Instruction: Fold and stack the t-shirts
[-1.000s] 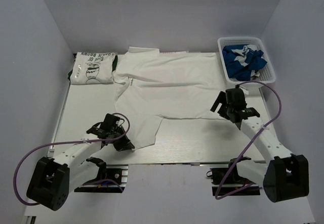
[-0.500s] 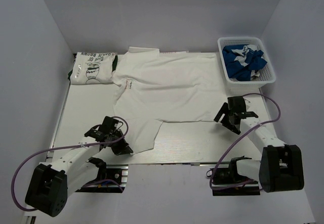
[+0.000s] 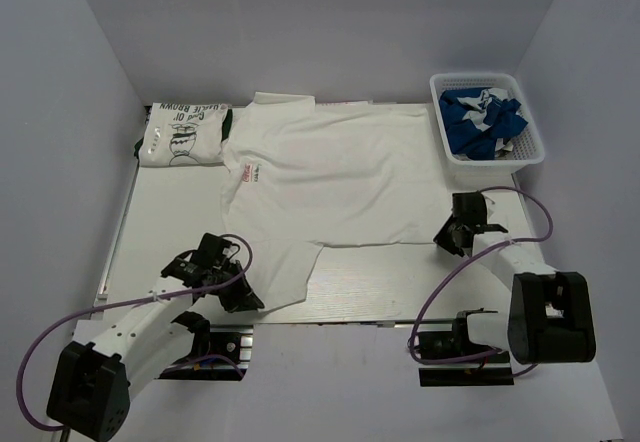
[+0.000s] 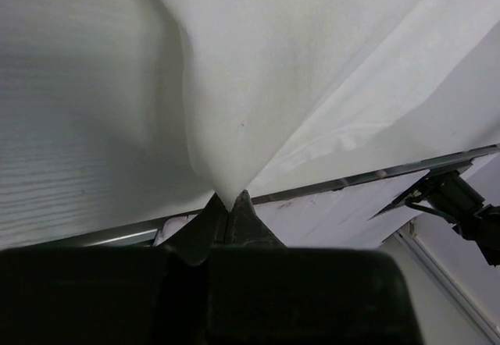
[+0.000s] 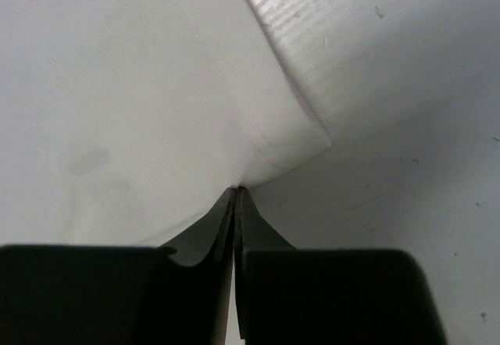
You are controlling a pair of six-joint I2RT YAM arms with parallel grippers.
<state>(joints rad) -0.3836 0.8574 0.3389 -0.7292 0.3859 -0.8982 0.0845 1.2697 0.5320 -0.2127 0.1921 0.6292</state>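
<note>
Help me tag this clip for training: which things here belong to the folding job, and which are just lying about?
Job:
spread white t-shirt
folded dark-print t-shirt
blue t-shirt

Lying about:
white mesh basket, which holds the blue t-shirt

Spread shirt (image 3: 330, 177) lies between folded shirt (image 3: 185, 134), left, and basket (image 3: 495, 158), right.

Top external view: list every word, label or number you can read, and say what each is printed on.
"BROWN", dark, on the folded t-shirt; letters before it unclear.
Second dark line beneath: too blurred.
The red mark on the spread white t-shirt: too small.
White marks on the blue t-shirts: unreadable.
</note>
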